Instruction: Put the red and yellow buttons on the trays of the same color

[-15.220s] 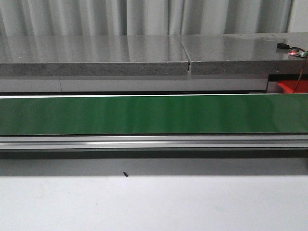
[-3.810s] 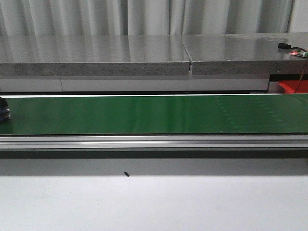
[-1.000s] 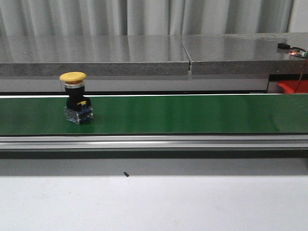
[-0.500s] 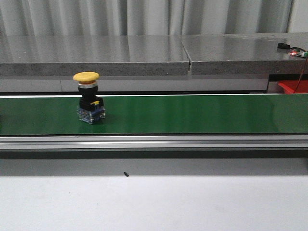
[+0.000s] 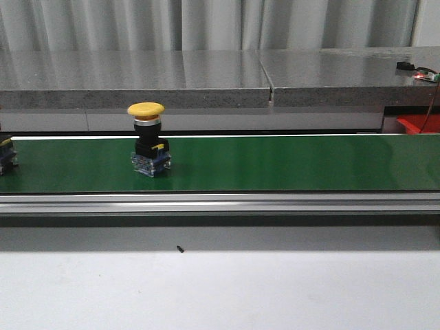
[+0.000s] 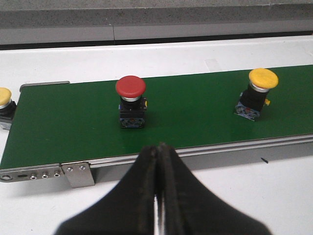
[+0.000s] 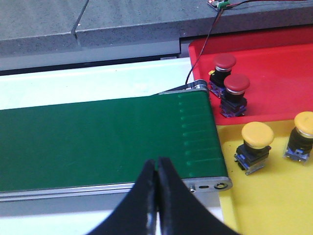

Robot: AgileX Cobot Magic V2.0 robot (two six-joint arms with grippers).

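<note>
Presently, the scene is recorded as follows.

Left gripper: held well up over the white surface, just short of the green belt; its fingers are pressed together with nothing between them.

Right gripper: poised likewise in front of the belt's far right end, fingers closed against each other and empty.

Yellow button on belt: seen upright on the belt, left of its middle in the front view; in the left wrist view it is matched by the yellow cap.

Red button on belt: seen upright in the left wrist view, nearly in line with the left gripper.

Further yellow button: caught only partly at the belt's left end.

Red tray: beside the belt's right end, two red buttons standing in it.

Yellow tray: adjoining the red tray, two yellow buttons standing in it.
</note>
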